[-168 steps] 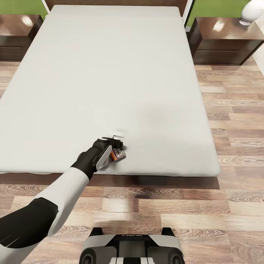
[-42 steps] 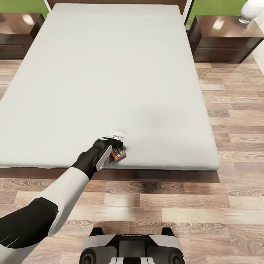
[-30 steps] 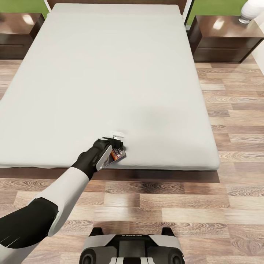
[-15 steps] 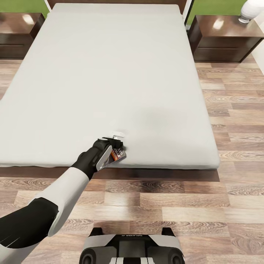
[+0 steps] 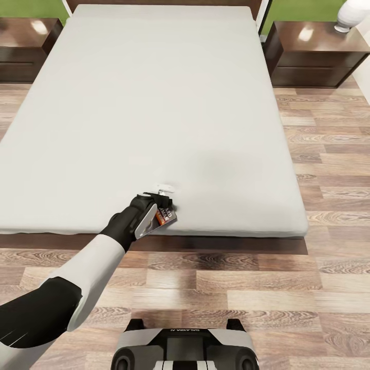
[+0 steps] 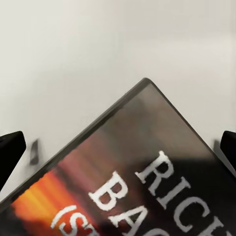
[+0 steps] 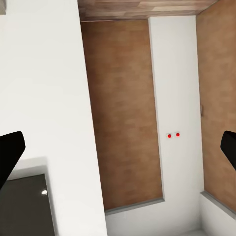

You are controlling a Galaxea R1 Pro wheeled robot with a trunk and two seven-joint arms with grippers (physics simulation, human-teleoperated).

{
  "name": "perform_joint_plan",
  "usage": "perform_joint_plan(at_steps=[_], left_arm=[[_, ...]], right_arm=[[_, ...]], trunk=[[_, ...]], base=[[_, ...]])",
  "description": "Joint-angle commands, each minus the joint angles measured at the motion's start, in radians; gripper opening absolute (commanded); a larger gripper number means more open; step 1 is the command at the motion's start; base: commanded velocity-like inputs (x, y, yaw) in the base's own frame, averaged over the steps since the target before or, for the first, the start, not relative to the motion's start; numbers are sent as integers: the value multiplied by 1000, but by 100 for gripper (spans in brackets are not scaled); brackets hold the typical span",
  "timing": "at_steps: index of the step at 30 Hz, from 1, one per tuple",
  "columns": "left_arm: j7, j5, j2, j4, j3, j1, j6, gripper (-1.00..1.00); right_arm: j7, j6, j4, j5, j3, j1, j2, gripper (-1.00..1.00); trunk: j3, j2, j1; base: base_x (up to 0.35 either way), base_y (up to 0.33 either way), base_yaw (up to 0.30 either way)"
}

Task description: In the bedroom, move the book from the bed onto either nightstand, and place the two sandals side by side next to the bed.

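Note:
The book (image 5: 165, 217), dark with orange and white lettering, hangs tilted just above the near edge of the bed (image 5: 154, 103). My left gripper (image 5: 160, 208) is shut on it, fingers spread wide across it. In the left wrist view the book's cover (image 6: 147, 167) lies close under the camera, over the pale mattress, with a black fingertip (image 6: 10, 152) at either side. My right gripper (image 7: 118, 147) is open and holds nothing, facing a white wall with brown panels. One nightstand (image 5: 23, 38) stands at the bed's far left, another nightstand (image 5: 313, 46) at its far right. The sandals are out of view.
A white rounded object (image 5: 352, 15) stands on the right nightstand. Wood-plank floor (image 5: 329, 169) runs along the bed's right side and between the bed's foot and my base (image 5: 185, 349).
Since the earliest frame the camera has backed off slightly, and the book stayed in my left gripper, closer to the bed's edge. Over the last second nothing has moved.

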Motion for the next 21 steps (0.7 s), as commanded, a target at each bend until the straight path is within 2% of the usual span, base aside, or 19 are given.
perform_joint_plan(at_steps=[1,21], left_arm=[[9,21,1,0,-3,0,6,100],[10,21,1,0,-4,0,6,100]], right_arm=[[-4,2,1,11,-7,0,0,100],[-4,2,1,11,-7,0,0,100]], trunk=[[0,0,0],[0,0,0]], base=[[-14,0,0],[-6,0,0]])
